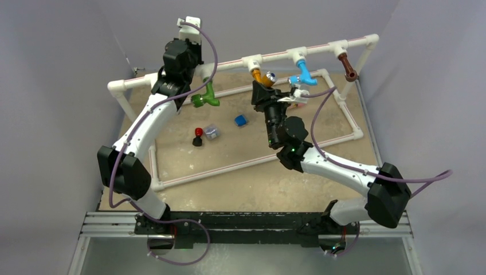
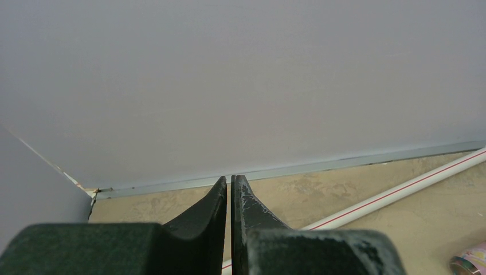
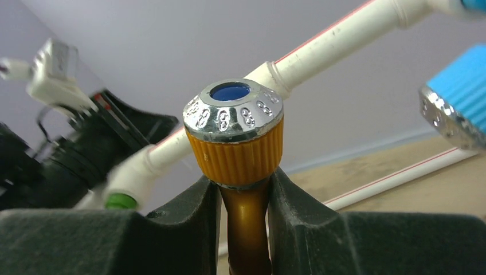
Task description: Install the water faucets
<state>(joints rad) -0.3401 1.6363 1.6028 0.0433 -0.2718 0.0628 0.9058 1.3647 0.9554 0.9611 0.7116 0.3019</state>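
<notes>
your right gripper (image 3: 243, 186) is clamped on the orange faucet (image 3: 235, 146), one finger on each side of the smooth stem, right under the ridged collar. the collar and its silver cap stand just above your fingertips, and the white tee (image 3: 269, 74) sits directly behind them on the rail (image 3: 338, 37). i judge you are seating this faucet in that tee. whether it is fully home cannot be told from here.

to do it well, line the stem up with the tee's socket before you push or turn. rotate about the stem's own axis and don't lever sideways. the grip is on a slick round part, so watch for the fingers sliding on it. let the collar's underside rest against the fingertips as a stop.

the blue faucet (image 3: 458, 86) hangs close on the tool's right, so swing clear of it.

the orange faucet's long axis runs roughly upright, across your fingers. the capped end points up and the stem disappears down between the fingers.

your left gripper (image 2: 230, 195) is closed to a hairline gap with nothing in it, facing the wall.
</notes>
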